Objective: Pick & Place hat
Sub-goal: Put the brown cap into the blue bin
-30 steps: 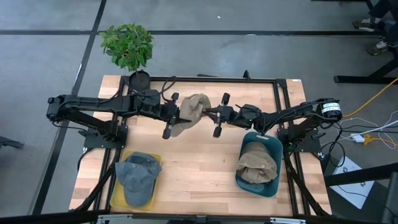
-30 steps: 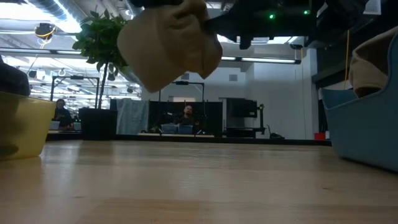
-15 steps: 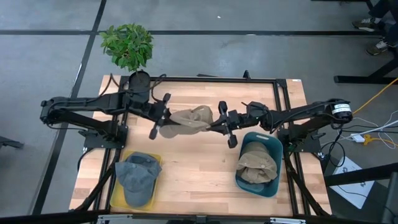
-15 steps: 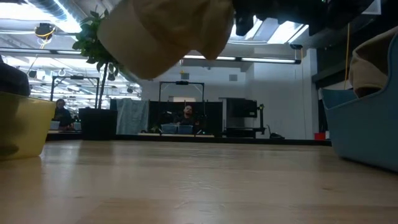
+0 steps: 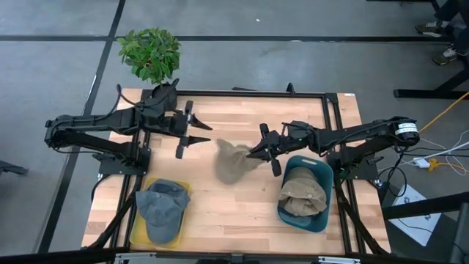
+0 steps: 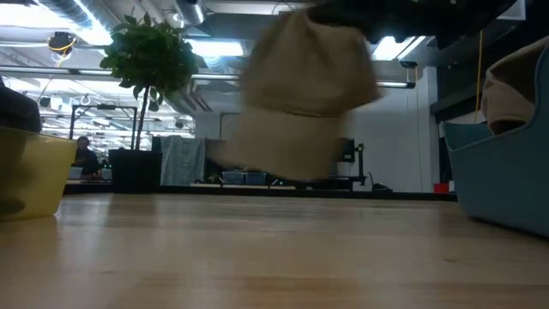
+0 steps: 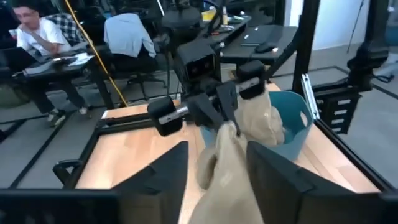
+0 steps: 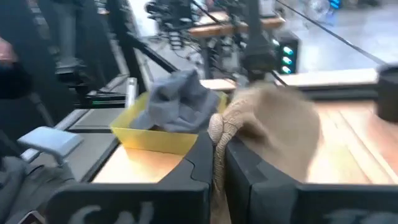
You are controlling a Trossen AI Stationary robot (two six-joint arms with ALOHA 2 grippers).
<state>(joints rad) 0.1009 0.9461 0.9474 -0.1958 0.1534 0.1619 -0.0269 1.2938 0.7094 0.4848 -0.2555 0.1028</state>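
Observation:
A tan hat [image 5: 233,161] hangs over the middle of the table from my right gripper [image 5: 254,152], which is shut on it. In the low view the tan hat [image 6: 300,94] is blurred and clear of the tabletop. My left gripper [image 5: 207,133] stands open to the hat's left, a short way off and touching nothing. In the left wrist view the tan hat [image 7: 231,163] shows beyond my open fingers [image 7: 158,171]. The right arm's gripper [image 7: 227,115] is at the hat's top. My right gripper pinches a bunched edge of the tan hat [image 8: 217,127] between its two fingers [image 8: 199,155]. The fingers come nearly level from the table's right side. The hat droops from them toward the left, slack and lifted clear of the table.
A blue bin [image 5: 320,174] at the near right holds another tan hat [image 5: 300,194]. A yellow tray [image 5: 183,192] at the near left holds a grey cap [image 5: 161,209]. A potted plant [image 5: 150,53] stands at the far left corner. People sit beyond the table.
The hat was held between both grippers. My left gripper has opened, let go of it and drawn back toward the table's left and far edge. My right gripper has rolled and tipped up. The hat has swung down and now hangs from the right gripper alone.

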